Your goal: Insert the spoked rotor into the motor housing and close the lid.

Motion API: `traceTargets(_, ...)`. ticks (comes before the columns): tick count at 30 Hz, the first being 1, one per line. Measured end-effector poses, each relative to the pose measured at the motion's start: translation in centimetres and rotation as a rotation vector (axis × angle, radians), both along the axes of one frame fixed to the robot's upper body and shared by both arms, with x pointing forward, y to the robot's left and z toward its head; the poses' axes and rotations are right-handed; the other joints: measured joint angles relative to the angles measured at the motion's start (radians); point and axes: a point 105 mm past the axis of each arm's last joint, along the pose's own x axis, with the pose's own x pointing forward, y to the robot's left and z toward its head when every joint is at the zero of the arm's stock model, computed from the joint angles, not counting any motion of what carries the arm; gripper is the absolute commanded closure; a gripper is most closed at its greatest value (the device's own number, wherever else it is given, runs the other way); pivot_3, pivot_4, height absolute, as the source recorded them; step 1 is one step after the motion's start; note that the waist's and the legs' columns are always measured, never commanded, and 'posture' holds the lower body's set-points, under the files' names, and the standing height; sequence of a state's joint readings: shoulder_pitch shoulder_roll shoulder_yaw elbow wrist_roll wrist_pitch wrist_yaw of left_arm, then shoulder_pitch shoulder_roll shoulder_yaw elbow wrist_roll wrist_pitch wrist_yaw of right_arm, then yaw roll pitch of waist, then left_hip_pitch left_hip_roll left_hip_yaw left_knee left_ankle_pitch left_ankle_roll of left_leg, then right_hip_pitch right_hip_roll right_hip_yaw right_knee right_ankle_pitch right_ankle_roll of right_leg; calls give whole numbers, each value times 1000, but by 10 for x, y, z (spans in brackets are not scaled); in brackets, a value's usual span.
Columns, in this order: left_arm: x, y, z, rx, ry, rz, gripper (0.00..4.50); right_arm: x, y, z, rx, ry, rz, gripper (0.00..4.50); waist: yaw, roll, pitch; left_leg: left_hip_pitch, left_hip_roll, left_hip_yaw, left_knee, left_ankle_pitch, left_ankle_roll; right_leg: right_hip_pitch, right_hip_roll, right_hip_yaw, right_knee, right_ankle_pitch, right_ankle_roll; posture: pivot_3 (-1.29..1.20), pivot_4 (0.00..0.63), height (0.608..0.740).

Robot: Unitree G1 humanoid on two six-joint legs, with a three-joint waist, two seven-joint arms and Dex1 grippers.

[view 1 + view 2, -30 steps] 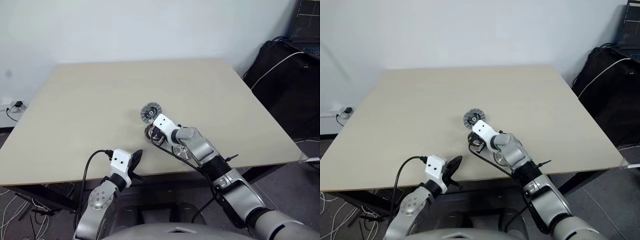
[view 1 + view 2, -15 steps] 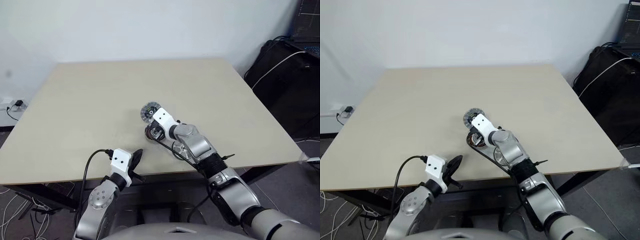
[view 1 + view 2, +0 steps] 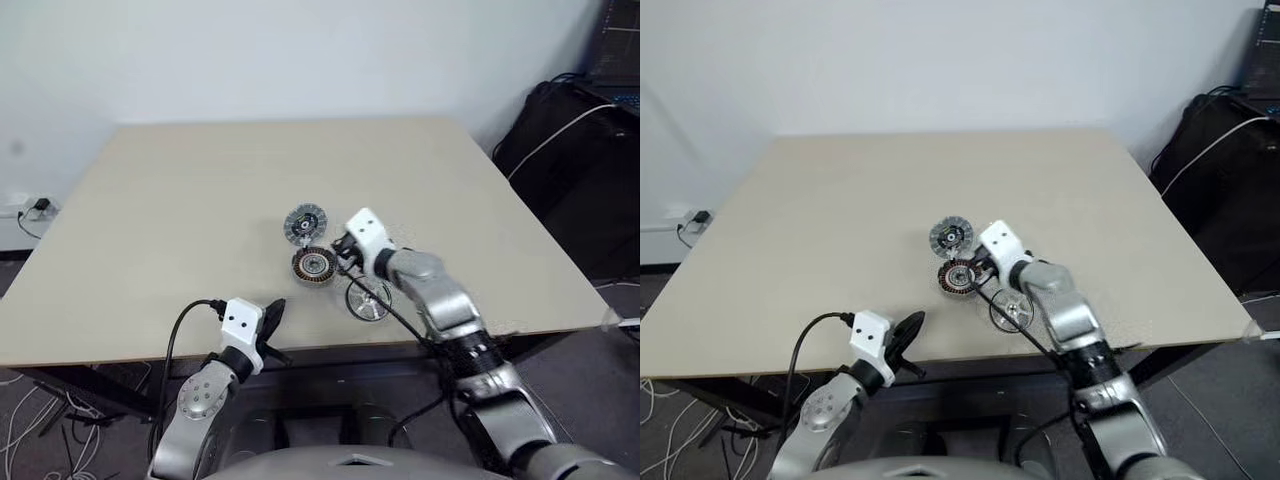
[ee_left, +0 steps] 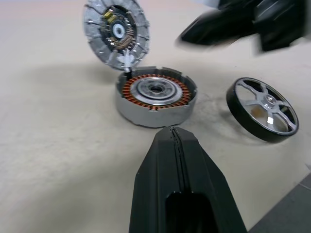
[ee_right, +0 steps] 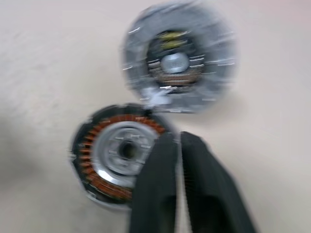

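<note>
Now, right gripper (image 3: 340, 248): fingers barely parted, holding nothing, tips at the motor housing's (image 3: 313, 265) right edge | housing open, coils up | lid just beyond it, touching | spoked rotor near table (image 3: 150, 220) edge, under right wrist | left gripper (image 3: 272, 312) clenched, empty, off the table's near edge.

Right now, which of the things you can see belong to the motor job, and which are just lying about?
For the job:
spoked rotor
motor housing
lid
All three lie on the table.

Lying about, off the table:
wall socket
floor cables
black bag with a white cable across it
</note>
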State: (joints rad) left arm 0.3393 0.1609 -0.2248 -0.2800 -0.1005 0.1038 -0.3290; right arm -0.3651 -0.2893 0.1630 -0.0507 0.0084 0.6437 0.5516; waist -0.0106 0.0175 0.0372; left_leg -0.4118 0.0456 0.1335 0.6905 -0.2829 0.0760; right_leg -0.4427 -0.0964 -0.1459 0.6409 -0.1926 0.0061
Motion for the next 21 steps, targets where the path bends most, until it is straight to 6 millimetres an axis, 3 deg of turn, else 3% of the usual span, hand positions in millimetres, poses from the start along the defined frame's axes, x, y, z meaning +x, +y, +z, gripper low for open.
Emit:
traceTargets(3,-1,0,0,-8,4,-1,4500,-17,-41,-6,4,41,-117,2259,3,-1,0,0,0,-1,0,0,0,0,0,0,-1,0,0,0,0,740)
traceTargets(6,-1,-2,0,-18,8,-10,4500,-34,-67,-15,27,105,-204,1215,0,0,0,0,0,-1,0,0,0,0,0,0,0,0,0,0,0,740)
traceTargets(10,-1,-3,0,-16,13,-31,4500,-56,-77,-26,105,200,-247,31,-2,0,0,1,1,-1,0,0,0,0,0,-1,1,0,0,0,0,740)
traceTargets(15,0,-6,1,-9,8,-60,4500,-65,-66,-33,317,346,-298,31,0,0,0,1,0,-2,1,0,0,1,0,-1,2,0,0,0,0,740)
traceTargets(21,1,-6,0,-2,4,-59,4500,-66,-72,-47,455,465,-420,31,0,0,0,0,0,-2,1,0,0,0,0,0,0,0,0,0,0,740)
